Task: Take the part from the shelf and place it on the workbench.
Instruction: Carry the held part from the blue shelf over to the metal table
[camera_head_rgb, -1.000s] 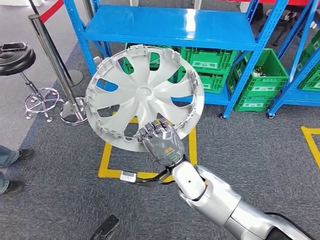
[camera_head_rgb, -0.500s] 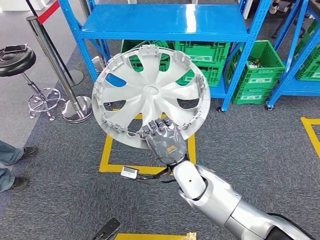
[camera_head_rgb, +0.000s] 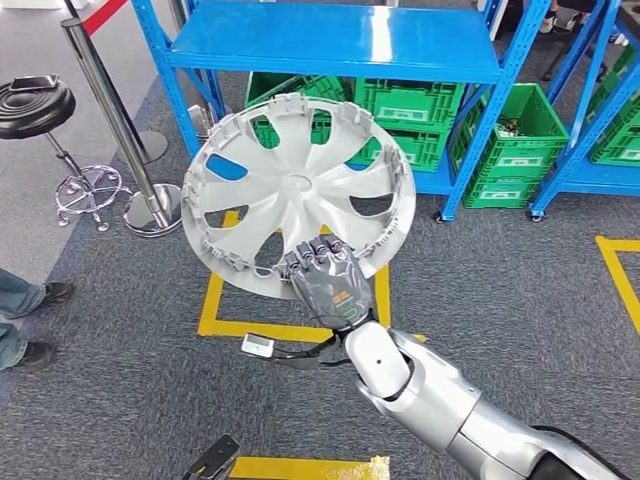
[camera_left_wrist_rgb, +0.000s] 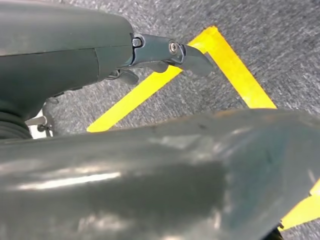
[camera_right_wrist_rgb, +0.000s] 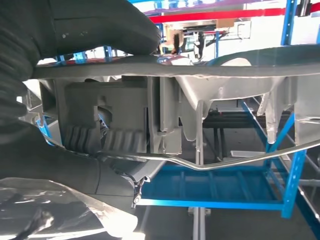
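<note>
The part is a silver hubcap (camera_head_rgb: 298, 190) with curved spokes, held up in the air in front of the blue shelf (camera_head_rgb: 340, 45). My right hand (camera_head_rgb: 330, 285) grips its near rim from below, fingers curled over the edge. The right wrist view shows the hubcap's ribbed inner rim (camera_right_wrist_rgb: 226, 90) close up, clamped under the thumb (camera_right_wrist_rgb: 94, 25). My left hand (camera_left_wrist_rgb: 75, 50) hangs low over the carpet, one of its fingers (camera_left_wrist_rgb: 188, 52) stretched out, and it holds nothing. Its dark tip (camera_head_rgb: 213, 460) shows at the bottom edge of the head view.
Green crates (camera_head_rgb: 411, 120) sit under the shelf, with another (camera_head_rgb: 513, 150) to the right. A metal barrier post (camera_head_rgb: 113, 110) and a black stool (camera_head_rgb: 34, 105) stand at the left. A person's shoes (camera_head_rgb: 30, 355) are at the left edge. Yellow tape (camera_head_rgb: 219, 300) marks the carpet.
The whole view has shifted a little, so the camera has moved. The hubcap stays in my right hand's grip, tilted slightly differently.
</note>
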